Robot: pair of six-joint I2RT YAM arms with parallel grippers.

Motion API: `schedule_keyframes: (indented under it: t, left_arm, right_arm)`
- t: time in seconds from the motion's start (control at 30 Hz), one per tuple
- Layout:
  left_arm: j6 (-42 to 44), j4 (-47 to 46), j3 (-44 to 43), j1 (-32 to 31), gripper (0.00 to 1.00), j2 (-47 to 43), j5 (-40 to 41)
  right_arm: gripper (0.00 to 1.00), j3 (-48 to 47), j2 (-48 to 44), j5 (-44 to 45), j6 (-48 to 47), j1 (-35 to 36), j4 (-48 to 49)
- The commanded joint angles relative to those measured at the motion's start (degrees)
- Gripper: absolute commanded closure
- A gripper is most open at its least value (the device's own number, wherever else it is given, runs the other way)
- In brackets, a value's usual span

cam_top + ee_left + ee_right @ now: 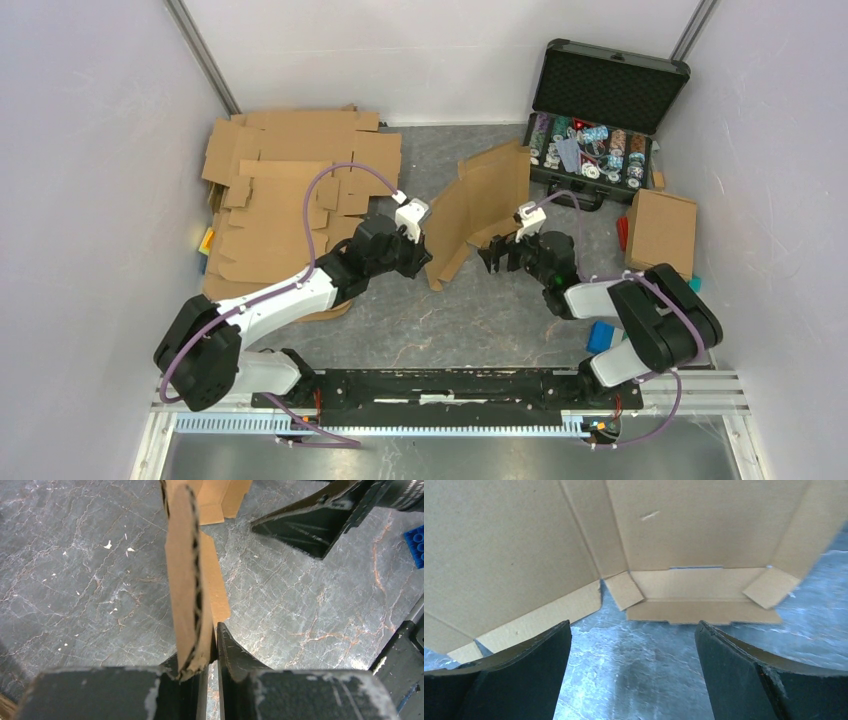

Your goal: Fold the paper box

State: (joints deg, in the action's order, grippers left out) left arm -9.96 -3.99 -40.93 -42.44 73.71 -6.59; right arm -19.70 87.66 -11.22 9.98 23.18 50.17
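Grey marbled tabletop [470,320] lies between pale walls, and the paper box [487,205] stands near its middle, between the two arms. It is plain brown corrugated cardboard, only partly formed. A broad panel rears up tilted, bent along its creases into a shallow curve, with a narrow strip at its lower left corner. The right wrist view shows its inner face: a long flap folded low along the bottom edge, two small corner tabs turned inward, and a slot where the flap meets the panel.

The left claw [207,647] is pressed nearly together, pinching a doubled edge of the box, whose fluted rim runs up from between the fingers. The right claw [634,670] is spread wide, just short of the box's inner face and gripping nothing; grey surface shows between its fingers.

From above, the left claw's tips are lost behind the wrist and the cardboard. Both wrist views cut the box off at the top.

A stack of flat blanks [290,175] at the back left lies partly under the left arm. At the back right an open black case [610,85] holds chips too small to read. A closed brown box [660,230] sits by the right wall, and a blue block [600,336] is half covered by the right arm.
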Motion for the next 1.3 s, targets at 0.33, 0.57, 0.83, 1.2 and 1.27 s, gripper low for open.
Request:
schedule_keyframes:
  t: [0.33, 0.57, 0.83, 1.2, 1.27]
  left_arm:
    - [1.3, 1.0, -1.5, 0.3, 0.98, -1.7, 0.6]
    - [1.7, 1.3, -1.7, 0.3, 0.98, -1.5, 1.5]
    - [2.8, 1.7, -2.1, 0.3, 0.98, 0.3, 3.5]
    - [1.4, -1.5, 0.9, 0.5, 0.81, -3.5, 5.3]
    - [0.8, -3.5, 2.3, 0.7, 0.69, -4.5, 5.0]
  right_arm:
    - [0.02, -7.0, -0.6, 0.1, 2.2, -15.5, 5.2]
    - [0.02, -18.2, 13.8, -23.6, 11.1, -26.2, 19.2]
    - [0.08, -20.7, 20.1, -32.2, 15.0, -25.5, 29.5]
    - [0.73, -8.8, 12.9, -26.8, 13.9, -23.6, 35.3]
    - [0.76, -5.8, 10.1, -24.8, 12.0, -23.5, 34.2]
